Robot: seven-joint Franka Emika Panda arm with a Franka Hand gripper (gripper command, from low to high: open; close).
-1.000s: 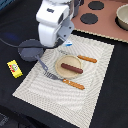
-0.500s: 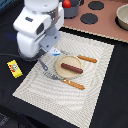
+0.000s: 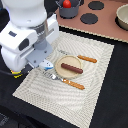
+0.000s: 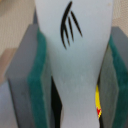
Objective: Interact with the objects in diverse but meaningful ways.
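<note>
My gripper (image 3: 44, 63) is shut on the white-and-blue fish (image 3: 48, 65) and holds it over the left edge of the striped placemat in the exterior view. In the wrist view the white fish (image 4: 75, 55), with black fin marks, sits upright between the green finger pads (image 4: 41, 75). A bit of the yellow packet (image 4: 98, 97) shows below it, and its corner peeks out under the arm (image 3: 17, 75). The brown sausage (image 3: 72, 68) lies on a beige plate (image 3: 62, 74). The red tomato (image 3: 66, 3) sits in the grey-blue saucepan (image 3: 71, 10) at the back.
A knife (image 3: 87, 59) and a fork (image 3: 69, 82) with orange handles flank the plate on the placemat (image 3: 97, 90). A pink toy stove (image 3: 102, 20) with dark burners lies behind, with a bowl (image 3: 122, 17) at the exterior view's right. The arm's body hides the table's left part.
The arm has moved from the back of the placemat toward the exterior view's left and front, and now hangs over the placemat's left edge.
</note>
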